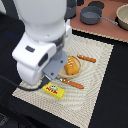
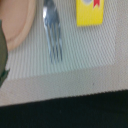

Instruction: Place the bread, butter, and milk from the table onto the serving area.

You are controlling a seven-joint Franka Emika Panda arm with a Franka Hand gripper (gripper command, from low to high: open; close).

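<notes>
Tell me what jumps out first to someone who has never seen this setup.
The big white robot arm fills the exterior view's left, bent low over the cream serving area. On that mat, the orange-brown bread sits on the plate, and the bright yellow butter lies near the mat's front edge. The wrist view shows the butter beside a fork.
</notes>
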